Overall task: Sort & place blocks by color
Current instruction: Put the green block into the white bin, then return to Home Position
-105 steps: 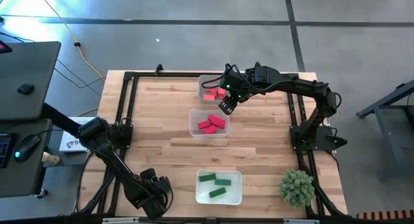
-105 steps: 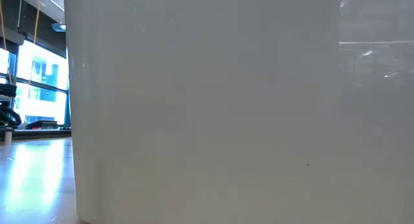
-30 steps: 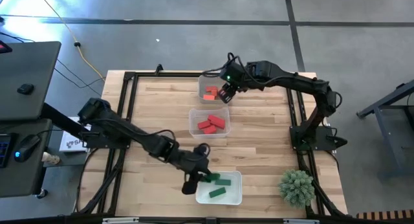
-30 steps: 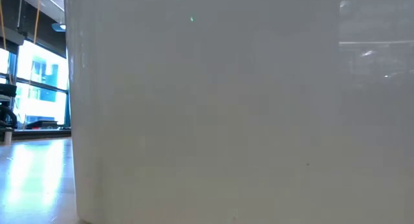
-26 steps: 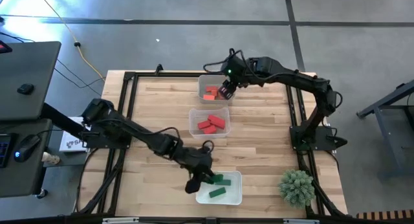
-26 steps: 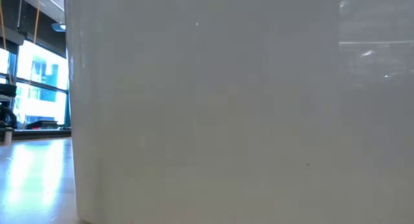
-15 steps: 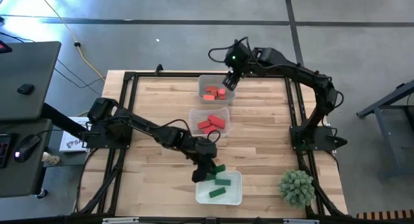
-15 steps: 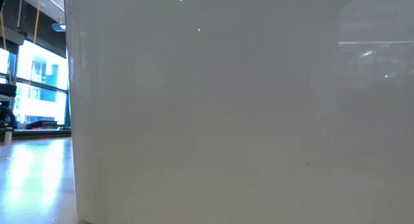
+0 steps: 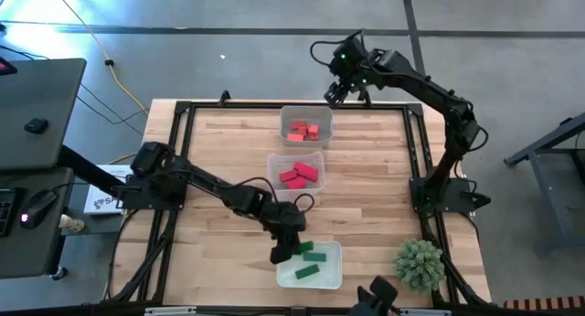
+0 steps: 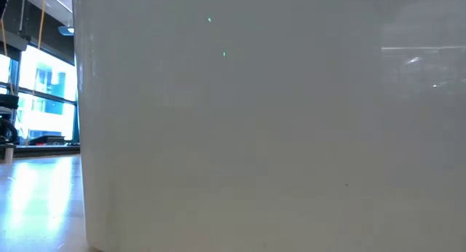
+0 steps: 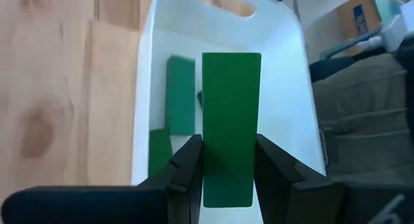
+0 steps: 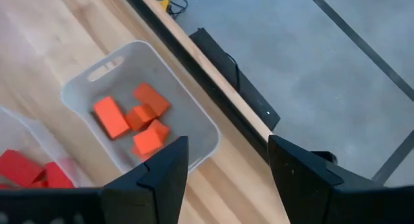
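Three trays stand in a row down the table's middle. The far tray (image 9: pixel 306 126) holds orange-red blocks (image 12: pixel 132 117), the middle tray (image 9: pixel 295 173) deep red blocks, and the near white tray (image 9: pixel 311 264) green blocks (image 11: pixel 180 94). My left gripper (image 9: pixel 285 249) hangs over the near tray's left rim, shut on a green bar (image 11: pixel 229 120). My right gripper (image 9: pixel 340 89) is high over the table's far edge, just beyond the far tray. It stands open (image 12: pixel 226 166) with nothing between its fingers. My left gripper pinches the green bar's two long sides (image 11: pixel 206 166) between its two fingers (image 11: pixel 187 169), at the bar's end nearest the wrist. The fingers slant down from the table's left and lie along the bar, which sticks out ahead of them, clear above the tray floor.
A spiky green plant ball (image 9: pixel 419 264) sits at the near right corner. A black frame rail (image 9: pixel 178 152) edges the table. A white wall (image 10: pixel 233 135) fills nearly all of the low view. A dark object (image 9: pixel 375 298) shows at the high view's bottom edge.
My right gripper has risen from over the far tray and gone toward the table's far edge, staying open. My left gripper, empty before, has moved toward the table's right, taken the green bar and lifted it over the near tray's left rim.
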You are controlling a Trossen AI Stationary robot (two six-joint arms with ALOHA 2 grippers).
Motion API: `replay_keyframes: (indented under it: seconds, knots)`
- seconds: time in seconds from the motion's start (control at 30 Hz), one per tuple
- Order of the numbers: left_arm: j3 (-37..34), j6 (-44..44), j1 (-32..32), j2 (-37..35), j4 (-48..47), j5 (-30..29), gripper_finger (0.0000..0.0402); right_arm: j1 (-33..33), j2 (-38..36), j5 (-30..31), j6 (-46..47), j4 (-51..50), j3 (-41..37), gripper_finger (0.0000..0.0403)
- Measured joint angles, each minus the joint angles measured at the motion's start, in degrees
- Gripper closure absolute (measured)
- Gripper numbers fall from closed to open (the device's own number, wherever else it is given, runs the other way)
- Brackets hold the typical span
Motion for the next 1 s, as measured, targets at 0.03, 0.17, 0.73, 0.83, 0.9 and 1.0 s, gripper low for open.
replay_keyframes:
  seconds: [0.03, 0.17, 0.73, 0.83, 0.9, 1.0]
  knots:
    - [-0.04, -0.69, -0.25, 0.73, 0.54, 0.00, 0.0321, -0.43, 0.07, -0.47, -0.28, 0.22, 0.00, 0.0201]
    - [-0.03, -3.76, -0.72, 1.98, 2.89, 0.17, 0.0319, -1.53, 0.27, -1.16, -1.43, 0.41, 0.00, 0.0201]
    - [0.00, -8.06, 0.61, 2.52, 2.07, -0.62, 0.0248, -1.73, 0.44, -5.03, -3.01, 0.42, 0.00, 0.0201]
    - [0.00, -9.99, 0.81, 2.52, 2.04, -0.60, 0.0239, -1.73, 0.44, -5.03, -3.01, 0.40, 0.00, 0.0201]
    - [0.00, -10.93, 1.22, 2.48, 2.03, -0.04, 0.0236, -1.73, 0.44, -5.04, -3.44, 0.31, 0.00, 0.0201]
    - [0.00, -11.28, 1.80, 2.20, 3.52, -0.42, 0.0236, -1.73, 0.44, -5.15, -4.59, 0.18, 0.00, 0.0201]
